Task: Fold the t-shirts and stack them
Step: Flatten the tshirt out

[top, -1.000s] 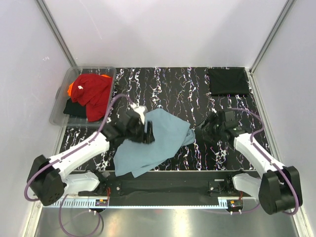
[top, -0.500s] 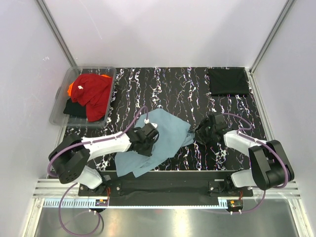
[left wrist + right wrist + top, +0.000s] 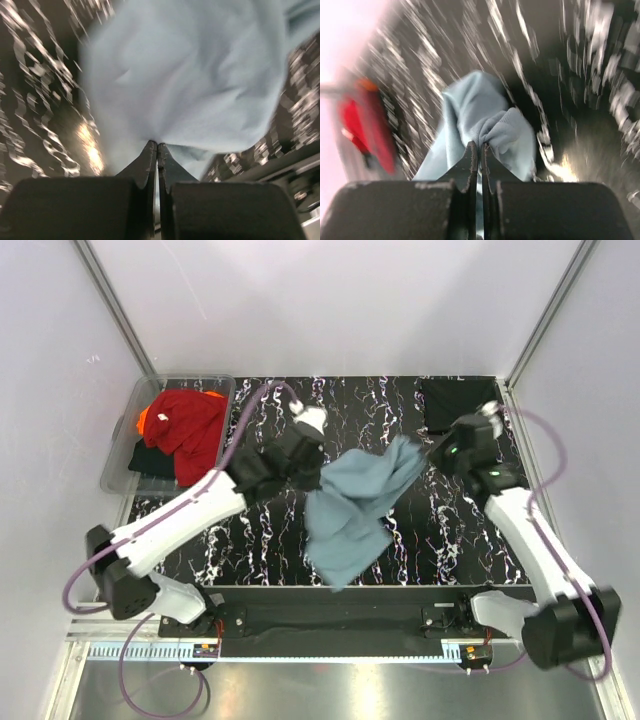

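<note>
Teal-blue t-shirt (image 3: pixel 352 510) hangs bunched in the air between the two claws. Its top edge is slack and the rest sags in loose folds to a point near the front table (image 3: pixel 300 390) edge. It is to the right of the clear plastic tub (image 3: pixel 120 455), apart from it. The left gripper (image 3: pixel 156 145) is pinched fully closed on the cloth corner nearer the tub. The right gripper (image 3: pixel 480 145) is clamped just as tight on a gathered fold at the corner farther from the tub. A red t-shirt (image 3: pixel 190 425), an orange t-shirt (image 3: pixel 147 418) and a black t-shirt (image 3: pixel 150 458) lie heaped inside the tub. A folded black t-shirt (image 3: pixel 460 403) lies flat far to the tub's right. A second ago the teal shirt lay spread on the marbled table, both claws wide open and lower, the left over its middle and the right at its edge; since then they have shut and lifted it.
</note>
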You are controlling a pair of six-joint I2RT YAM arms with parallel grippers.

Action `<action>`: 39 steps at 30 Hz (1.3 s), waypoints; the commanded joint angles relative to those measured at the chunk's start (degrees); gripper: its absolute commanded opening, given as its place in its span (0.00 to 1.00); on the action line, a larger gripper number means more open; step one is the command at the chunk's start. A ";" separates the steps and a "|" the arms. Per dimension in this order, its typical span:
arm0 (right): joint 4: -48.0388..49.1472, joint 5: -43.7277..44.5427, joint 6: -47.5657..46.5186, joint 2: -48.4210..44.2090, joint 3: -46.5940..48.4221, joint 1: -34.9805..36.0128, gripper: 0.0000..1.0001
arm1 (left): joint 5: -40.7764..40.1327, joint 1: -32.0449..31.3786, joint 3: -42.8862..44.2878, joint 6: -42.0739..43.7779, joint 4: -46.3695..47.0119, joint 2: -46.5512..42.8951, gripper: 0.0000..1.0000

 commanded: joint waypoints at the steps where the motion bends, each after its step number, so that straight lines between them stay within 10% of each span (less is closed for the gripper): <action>1: -11.59 13.77 -9.57 -8.77 12.33 -2.03 0.00 | -6.09 2.39 7.87 3.76 -7.57 -5.74 0.00; 8: -23.89 21.70 -16.62 -12.21 24.57 -2.12 0.00 | -3.54 3.80 9.39 4.29 -8.72 -10.14 0.00; 22: -23.12 13.17 -11.96 -14.68 6.55 -2.03 0.00 | 4.02 12.59 -13.81 3.06 1.03 -8.39 0.00; 39: -23.81 13.26 -20.39 -10.53 26.84 -2.12 0.00 | 3.40 17.87 2.61 13.51 -5.29 -13.82 0.00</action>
